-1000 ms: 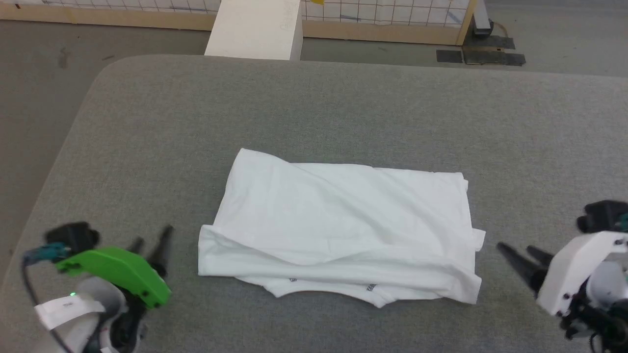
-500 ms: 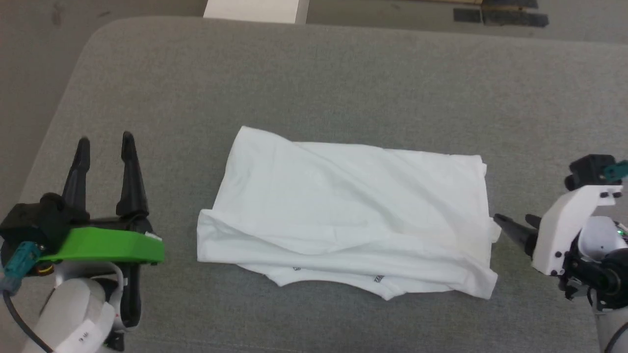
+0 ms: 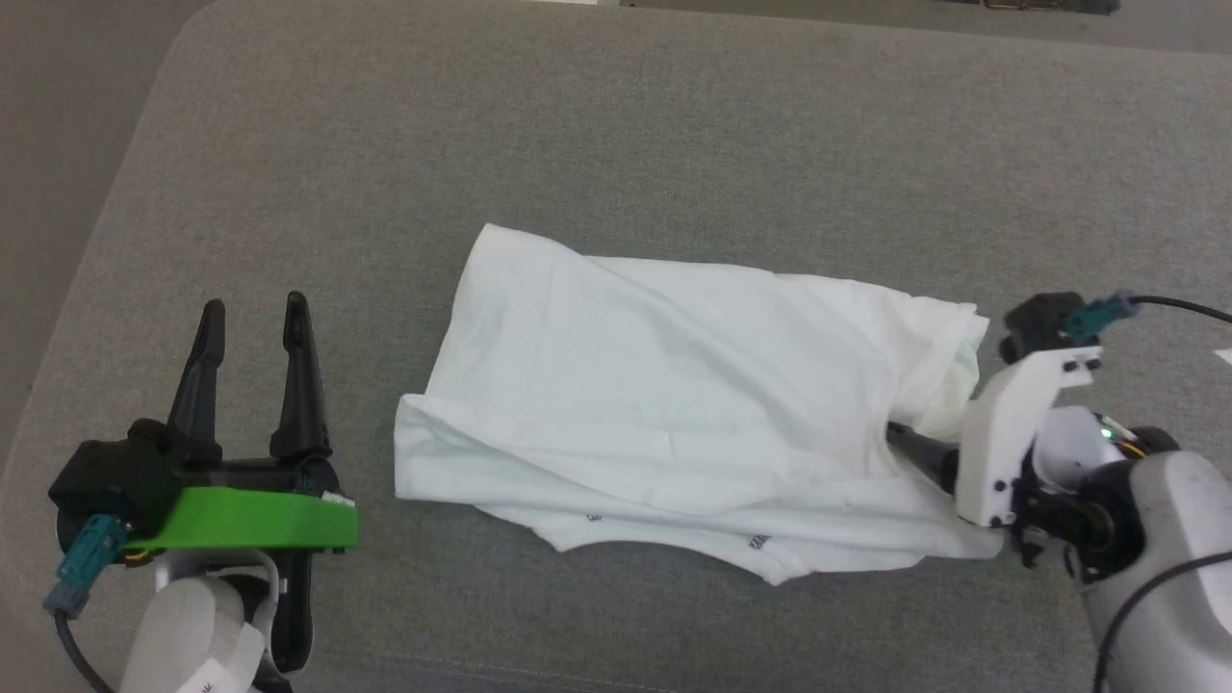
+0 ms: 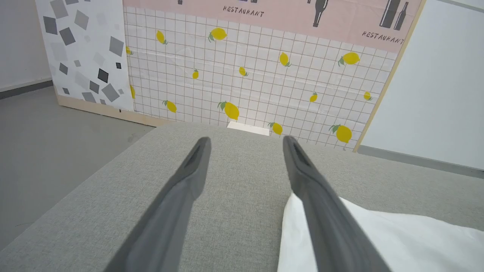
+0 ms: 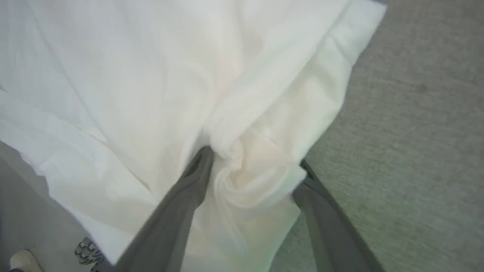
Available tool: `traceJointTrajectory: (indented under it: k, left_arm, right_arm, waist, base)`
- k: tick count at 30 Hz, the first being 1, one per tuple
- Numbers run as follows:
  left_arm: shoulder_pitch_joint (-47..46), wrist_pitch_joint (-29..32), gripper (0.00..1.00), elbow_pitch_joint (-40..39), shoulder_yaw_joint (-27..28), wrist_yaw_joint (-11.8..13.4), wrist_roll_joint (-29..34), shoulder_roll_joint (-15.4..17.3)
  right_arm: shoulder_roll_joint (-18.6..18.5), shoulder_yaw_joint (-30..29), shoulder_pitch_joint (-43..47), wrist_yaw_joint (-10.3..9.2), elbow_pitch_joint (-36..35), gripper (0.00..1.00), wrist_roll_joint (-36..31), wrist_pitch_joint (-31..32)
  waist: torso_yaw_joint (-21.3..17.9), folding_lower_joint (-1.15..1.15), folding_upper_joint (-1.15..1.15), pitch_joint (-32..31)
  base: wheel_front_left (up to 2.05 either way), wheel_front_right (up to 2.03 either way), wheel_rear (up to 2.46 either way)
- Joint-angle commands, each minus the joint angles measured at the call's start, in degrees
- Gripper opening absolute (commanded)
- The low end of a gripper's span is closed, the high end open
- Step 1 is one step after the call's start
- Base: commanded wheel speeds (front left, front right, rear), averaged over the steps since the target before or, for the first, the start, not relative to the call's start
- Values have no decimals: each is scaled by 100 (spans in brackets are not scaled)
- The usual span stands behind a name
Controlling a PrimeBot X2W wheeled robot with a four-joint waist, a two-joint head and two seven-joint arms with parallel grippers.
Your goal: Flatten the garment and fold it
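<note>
The garment (image 3: 674, 404), a white T-shirt, lies loosely folded in the middle of the grey padded table (image 3: 616, 144), with small dark marks showing at its near edge. My left gripper (image 3: 253, 308) stands open to the left of it, apart from the cloth, fingers pointing away from me. In the left wrist view the gripper (image 4: 246, 140) holds nothing, and the garment (image 4: 378, 241) lies to its right. My right gripper (image 3: 900, 438) is pushed into the garment's right edge. In the right wrist view its fingers (image 5: 181, 204) are spread wide with bunched cloth (image 5: 249, 177) between them, their tips partly covered.
The table's rounded left edge (image 3: 106, 221) drops to the grey floor (image 3: 48, 115). Beyond the far edge stand a lemon-patterned wall panel (image 4: 264, 75) and a white block (image 4: 247, 128). Bare table surrounds the garment.
The head camera has tilted down. My right gripper has moved left into the garment's right edge and bunched the cloth. My left gripper has turned its fingers to point away from me.
</note>
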Motion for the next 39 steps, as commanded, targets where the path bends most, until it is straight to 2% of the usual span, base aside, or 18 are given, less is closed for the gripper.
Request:
traceJointTrajectory:
  k: [1,5,6,7,8,19,24,27,31,34,37,39]
  left_arm:
    - [78,-20,100,23,69,-70,91,-83]
    - [98,-20,100,120,269,-254,257,-321]
    - [96,-20,100,130,290,-271,273,-342]
    - [96,-20,100,142,315,-290,289,-368]
    - [98,-20,100,153,332,-302,300,-386]
    - [158,-20,100,195,374,-363,410,-502]
    - [206,-20,100,220,288,-366,426,-483]
    - [232,-20,100,230,246,-367,415,-467]
    - [254,-20,100,265,193,-367,384,-459]
    - [268,-20,100,305,164,-367,353,-448]
    - [300,-20,100,342,157,-367,331,-439]
    - [337,-20,100,363,157,-367,328,-436]
  right_arm:
    - [107,164,-50,-8,138,100,70,-58]
    - [27,456,-216,-8,464,100,134,-227]
    - [-3,476,-231,-8,512,43,125,-231]
    - [-38,493,-251,-8,556,11,116,-260]
    - [-60,490,-265,-8,587,0,108,-298]
    - [-488,228,-262,-8,862,0,65,-402]
    - [-817,-296,-228,-8,990,0,-196,-337]
    - [-1024,-643,-225,-8,1056,0,-631,-326]
    - [-1029,-1239,-263,-8,1176,0,-1261,-354]
    - [-903,-1562,-292,-8,1173,0,-1719,-306]
    - [-799,-1548,-319,-8,1023,0,-1941,-155]
    - [-834,-1314,-307,-8,795,0,-2018,19]
  waist:
    - [6,0,0,-2]
    - [31,0,0,-19]
    - [31,0,0,-25]
    - [30,0,0,-35]
    - [28,0,0,-41]
    - [-78,0,0,-195]
    - [-122,0,0,-256]
    - [-138,0,0,-276]
    - [-133,0,0,-309]
    - [-128,0,0,-353]
    - [-133,0,0,-432]
    - [-138,0,0,-508]
  base:
    - [0,0,0]
    - [0,0,0]
    - [0,0,0]
    - [0,0,0]
    - [0,0,0]
    - [0,0,0]
    - [0,0,0]
    - [0,0,0]
    - [0,0,0]
    - [0,0,0]
    - [0,0,0]
    - [0,0,0]
